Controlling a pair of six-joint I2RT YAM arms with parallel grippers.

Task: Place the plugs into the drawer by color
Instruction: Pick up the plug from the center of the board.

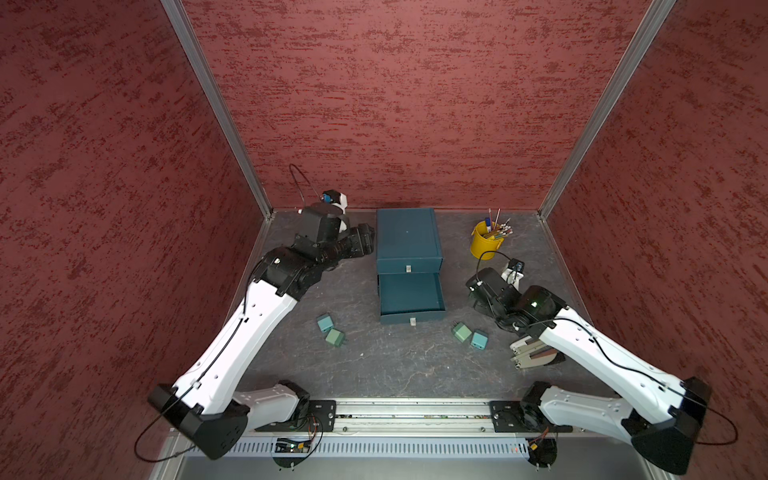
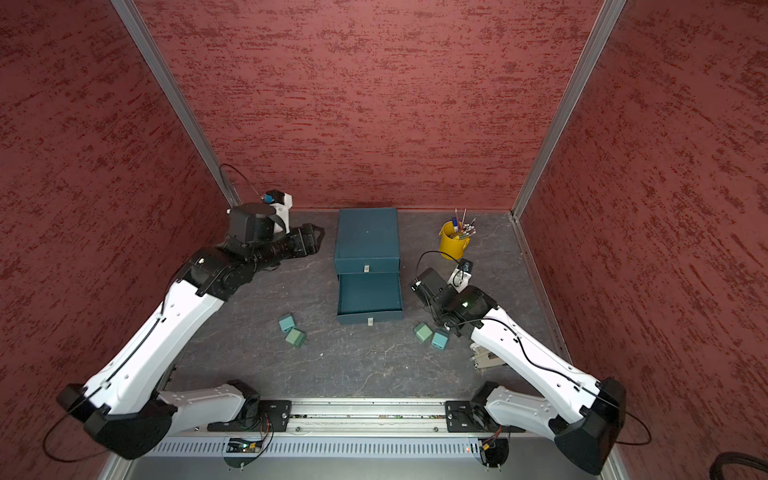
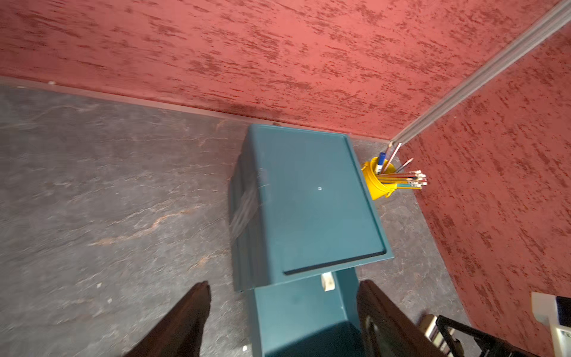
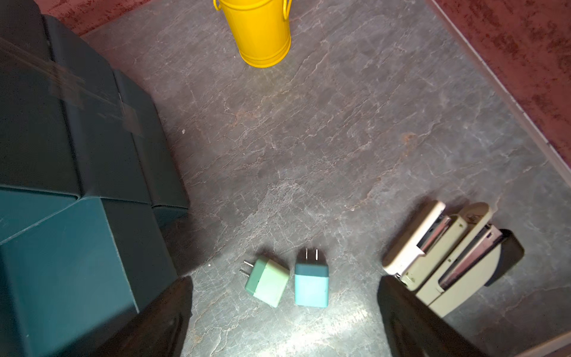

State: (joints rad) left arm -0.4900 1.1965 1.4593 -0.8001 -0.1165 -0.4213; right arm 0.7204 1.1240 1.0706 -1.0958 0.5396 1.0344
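While left pincer (image 3: pixel 283 282) and right pincer (image 4: pixel 284 278) gape empty, staplers (image 4: pixel 401 250) lie near mint plug (image 4: pixel 268 281), blue plug (image 4: pixel 311 286).

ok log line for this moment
left tool open | right tool open | drawer open, empty | four plugs on table, two each side

Enclosure with three walls: a back wall (image 1: pixel 395 104) and two side walls (image 1: pixel 104 208), all covered in a dark red, rough, streaked texture. Pale metal posts (image 1: pixel 216 104) run up both rear corners, as both top views show. The floor (image 1: pixel 395 365) is a flat grey slab with fine pale veins and faint rust-brown streaks. In the right wrist view a soft bright patch (image 4: pixel 324 327) of light lies on it.
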